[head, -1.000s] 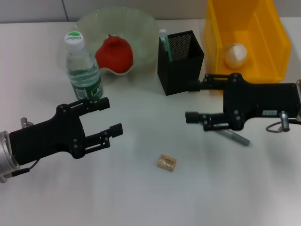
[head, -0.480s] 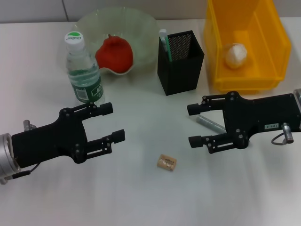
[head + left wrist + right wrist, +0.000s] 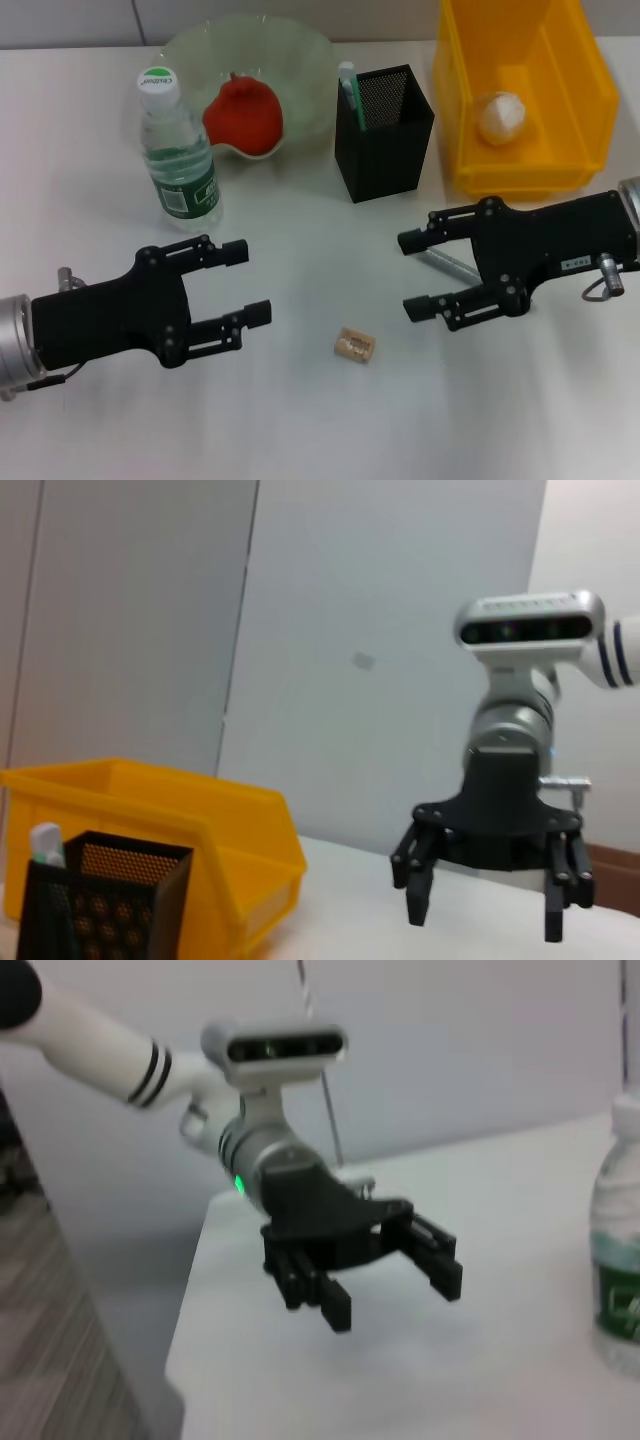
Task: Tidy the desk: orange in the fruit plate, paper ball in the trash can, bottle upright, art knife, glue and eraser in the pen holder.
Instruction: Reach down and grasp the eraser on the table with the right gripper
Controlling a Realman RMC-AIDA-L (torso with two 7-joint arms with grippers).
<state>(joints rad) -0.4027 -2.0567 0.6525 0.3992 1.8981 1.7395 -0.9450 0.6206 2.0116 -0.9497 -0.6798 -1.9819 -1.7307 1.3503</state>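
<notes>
The orange [image 3: 242,112] lies in the pale green fruit plate [image 3: 300,50], and the bottle [image 3: 178,150] stands upright beside it. A green art knife [image 3: 347,85] pokes out of the black mesh pen holder [image 3: 385,130]. The paper ball [image 3: 502,115] rests inside the yellow trash can [image 3: 590,90]. My right gripper [image 3: 408,274] is open, well above the desk [image 3: 300,420]. The grey glue [image 3: 445,262] lies on the desk below its fingers, mostly hidden under the hand. The tan eraser [image 3: 354,345] sits alone mid-desk. My left gripper [image 3: 250,282] is open and holds nothing, left of the eraser.
The left wrist view shows the right gripper [image 3: 490,900] facing it, with the trash can [image 3: 200,830] and pen holder [image 3: 100,895] beside it. In the right wrist view the left gripper [image 3: 390,1280] hangs over the desk, and the bottle [image 3: 620,1260] stands at the frame's edge.
My right gripper has come forward from beside the pen holder, so the glue now lies below its open fingers. The left gripper has drifted slightly towards the eraser.
</notes>
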